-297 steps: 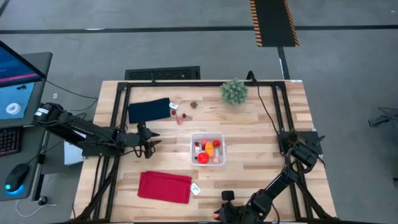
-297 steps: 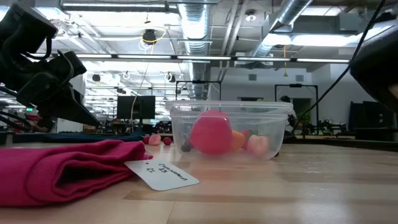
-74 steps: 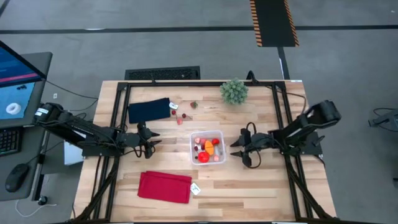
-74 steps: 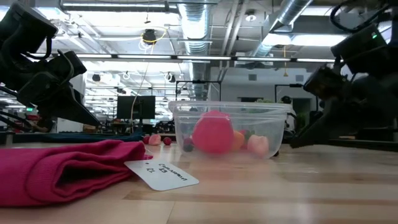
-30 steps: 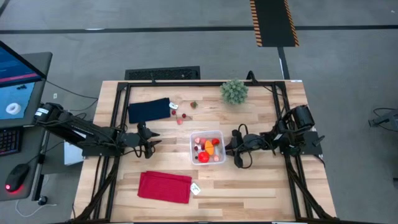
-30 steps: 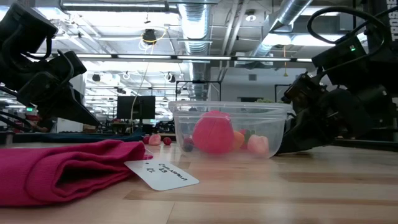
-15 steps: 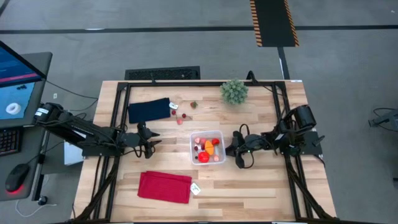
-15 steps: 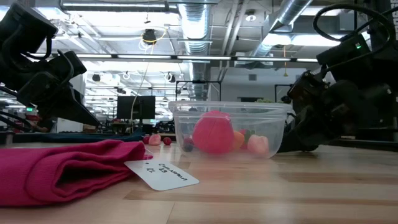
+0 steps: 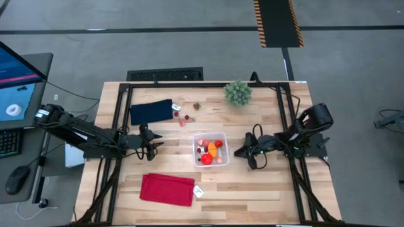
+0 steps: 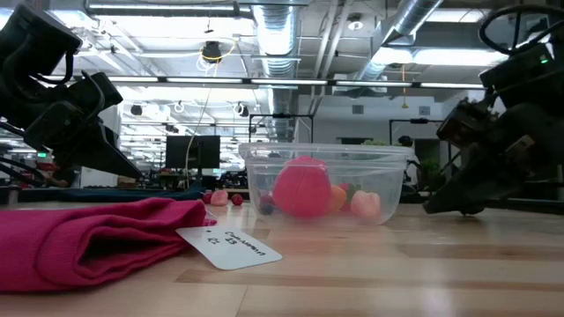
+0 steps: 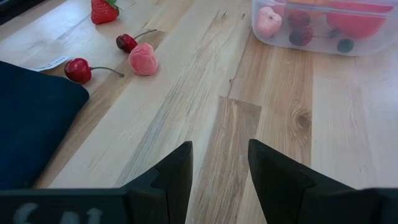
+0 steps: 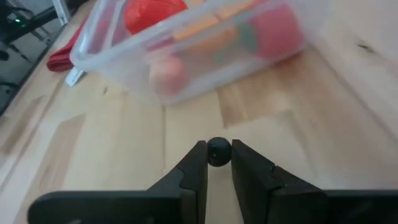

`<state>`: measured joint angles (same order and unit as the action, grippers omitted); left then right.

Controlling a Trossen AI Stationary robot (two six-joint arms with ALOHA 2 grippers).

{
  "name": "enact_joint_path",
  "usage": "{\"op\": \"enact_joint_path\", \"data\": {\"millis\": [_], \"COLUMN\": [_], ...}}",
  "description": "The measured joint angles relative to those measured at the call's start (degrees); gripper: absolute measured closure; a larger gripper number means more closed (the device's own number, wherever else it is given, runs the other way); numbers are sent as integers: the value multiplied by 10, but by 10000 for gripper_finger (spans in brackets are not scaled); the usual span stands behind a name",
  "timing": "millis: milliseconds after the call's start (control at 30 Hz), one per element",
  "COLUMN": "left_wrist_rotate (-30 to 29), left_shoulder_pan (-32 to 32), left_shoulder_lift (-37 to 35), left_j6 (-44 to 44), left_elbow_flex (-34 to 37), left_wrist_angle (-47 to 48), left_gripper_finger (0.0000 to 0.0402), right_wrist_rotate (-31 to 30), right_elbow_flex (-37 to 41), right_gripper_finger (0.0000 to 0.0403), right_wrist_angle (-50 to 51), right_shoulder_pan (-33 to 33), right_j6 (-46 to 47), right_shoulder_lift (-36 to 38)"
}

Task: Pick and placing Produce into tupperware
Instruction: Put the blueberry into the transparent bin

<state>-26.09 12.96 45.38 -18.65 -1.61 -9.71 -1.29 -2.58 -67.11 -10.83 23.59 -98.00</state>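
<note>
1. On the left side of the table, the left gripper [image 9: 150, 141] hangs low over bare wood, jaws spread with nothing between them. It sits between the navy cloth [image 9: 151, 111] on the far side and the red cloth [image 9: 167, 189] on the near side.
2. Just right of the navy cloth there's loose produce on the wood: two cherries [image 11: 79, 68], a pink piece [image 11: 143, 59] and a strawberry [image 11: 104, 10], all well apart from the tub.
3. Mid-table sits the tub [image 9: 211, 150], upright, with a big red piece [image 9: 206, 159], an orange one [image 9: 213, 149] and a few small pink and red bits inside. A white tag [image 10: 228, 245] lies on the wood by the red cloth's right corner.
4. Right of the tub, near but not touching it, the right gripper [image 12: 213, 164] is down by the tabletop, fingers [image 12: 194, 171] pinching a small dark ball [image 12: 218, 150].
5. At the far edge, right of centre, there's a green spiky plant ball [image 9: 238, 93].
</note>
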Motion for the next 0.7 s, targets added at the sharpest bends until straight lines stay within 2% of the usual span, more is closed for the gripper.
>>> {"op": "enact_joint_path", "data": {"millis": [333,500,700], "left_wrist_rotate": [0,0,0], "left_shoulder_pan": [0,0,0], "left_shoulder_lift": [0,0,0], "left_j6": [0,0,0], "left_elbow_flex": [0,0,0], "left_wrist_angle": [0,0,0], "left_gripper_finger": [256,256,256], "right_wrist_rotate": [-23,-50,-52], "right_elbow_flex": [-4,-25,-89], "right_gripper_finger": [316,316,317], "right_wrist_angle": [-11,57,190], "right_shoulder_pan": [0,3,13], "right_j6": [-63,-88,-129], "right_shoulder_lift": [81,121,171]}}
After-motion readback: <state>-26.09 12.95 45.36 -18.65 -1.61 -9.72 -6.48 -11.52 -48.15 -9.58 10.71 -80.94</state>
